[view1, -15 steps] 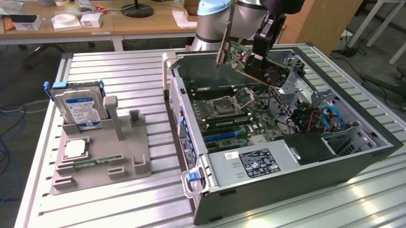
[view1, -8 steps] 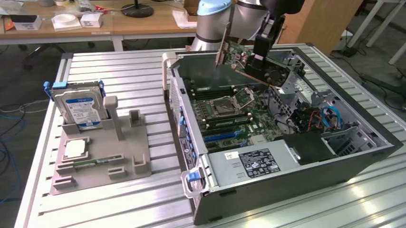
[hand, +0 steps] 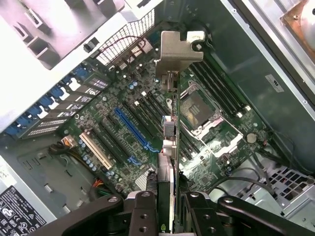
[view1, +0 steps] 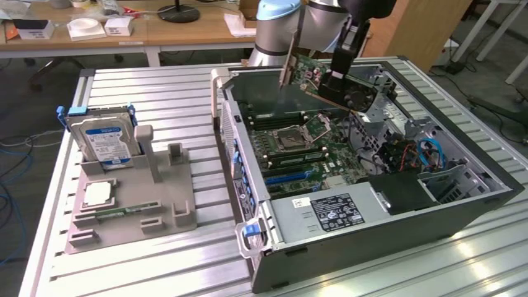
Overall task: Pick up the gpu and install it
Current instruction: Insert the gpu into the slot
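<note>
At the exterior view's left, a grey holder tray (view1: 175,185) stands on the slatted metal table (view1: 148,272), carrying a hard drive (view1: 107,141) held upright, a processor (view1: 98,193) and a memory stick (view1: 123,211). None of these is being handled.

To the right of it lies the opened computer case (view1: 363,253). Along its slot side sit the blue expansion-slot latches (hand: 45,102), and on the motherboard (hand: 98,118) inside run the parallel expansion slots, one of them a blue slot (hand: 130,125).

Farther right, raised over the open case, is the graphics card (view1: 311,70), its silver end bracket (view1: 289,69) towards the exterior view's left. The gripper (view1: 334,85) is closed on the card, one finger against each face, and the wrist view has it edge-on between them. The pick-up is done; the card is not installed — it looks to be in the carrying and lining-up step.

The move calls for a level, square approach, I judge: bracket matched to the case's slot opening, edge connector over its slot — and only then a straight press. A tilt could catch the bracket on the frame.
</note>
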### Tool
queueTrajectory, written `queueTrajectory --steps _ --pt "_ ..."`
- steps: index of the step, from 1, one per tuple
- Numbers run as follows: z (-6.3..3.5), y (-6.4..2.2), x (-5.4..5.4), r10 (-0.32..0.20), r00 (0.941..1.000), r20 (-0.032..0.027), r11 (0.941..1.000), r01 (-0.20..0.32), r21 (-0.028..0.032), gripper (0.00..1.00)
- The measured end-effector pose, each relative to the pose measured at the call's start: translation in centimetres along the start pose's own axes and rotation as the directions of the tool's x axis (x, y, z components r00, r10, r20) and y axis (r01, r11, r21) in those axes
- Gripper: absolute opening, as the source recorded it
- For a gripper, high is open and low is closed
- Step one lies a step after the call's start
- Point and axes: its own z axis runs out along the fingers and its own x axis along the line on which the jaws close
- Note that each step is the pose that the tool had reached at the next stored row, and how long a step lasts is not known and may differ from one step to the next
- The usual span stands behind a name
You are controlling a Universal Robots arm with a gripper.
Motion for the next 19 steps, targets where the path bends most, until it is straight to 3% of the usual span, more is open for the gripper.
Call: queueTrajectory --steps 19 --pt "0.0 -0.04 0.05 -0.105 0.9944 -0.001 0.9944 0.105 -0.0002 0.26"
